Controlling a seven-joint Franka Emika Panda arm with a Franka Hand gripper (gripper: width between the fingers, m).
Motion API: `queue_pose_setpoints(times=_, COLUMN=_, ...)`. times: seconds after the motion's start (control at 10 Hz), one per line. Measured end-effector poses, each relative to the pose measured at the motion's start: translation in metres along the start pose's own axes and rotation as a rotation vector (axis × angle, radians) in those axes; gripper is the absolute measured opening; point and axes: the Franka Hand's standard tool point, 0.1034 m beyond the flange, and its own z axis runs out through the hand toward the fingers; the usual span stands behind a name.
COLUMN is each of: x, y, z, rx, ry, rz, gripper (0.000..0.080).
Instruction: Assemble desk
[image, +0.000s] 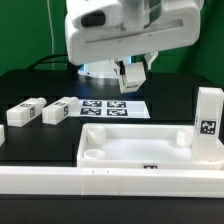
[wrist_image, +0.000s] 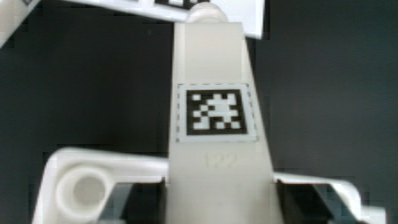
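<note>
My end effector (image: 131, 77) is clenched on a white leg (wrist_image: 217, 70), which I judge light, stiff and rather slick, best pinched across its flat opposite faces.

The arm (image: 110, 30) comes down over the far edge of the surface (image: 40, 85), near its middle; the wrist is tilted, so the hand (image: 130, 76) hangs slanted above the surface; its jaws are closed on a leg (wrist_image: 217, 110).
</note>
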Motion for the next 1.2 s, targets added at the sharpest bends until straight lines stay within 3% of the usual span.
queue_pose_setpoints(times=0.3, x=0.002, y=0.007, z=-0.003, rx=-0.032, ry=0.185, rz=0.005, gripper=0.0289)
queue_pose_setpoints(times=0.5, x=0.015, y=0.022, z=-0.035, rx=-0.072, ry=0.329, rz=-0.058, gripper=0.0289)
queue_pose_setpoints(times=0.7, x=0.023, y=0.026, z=-0.054, rx=-0.090, ry=0.405, rz=-0.054, gripper=0.0289)
queue_pose_setpoints(times=0.9, x=0.025, y=0.033, z=-0.053, rx=-0.118, ry=0.564, rz=-0.049, gripper=0.0289)
queue_pose_setpoints(times=1.2, x=0.030, y=0.048, z=-0.053, rx=-0.184, ry=0.741, rz=-0.045, gripper=0.0289)
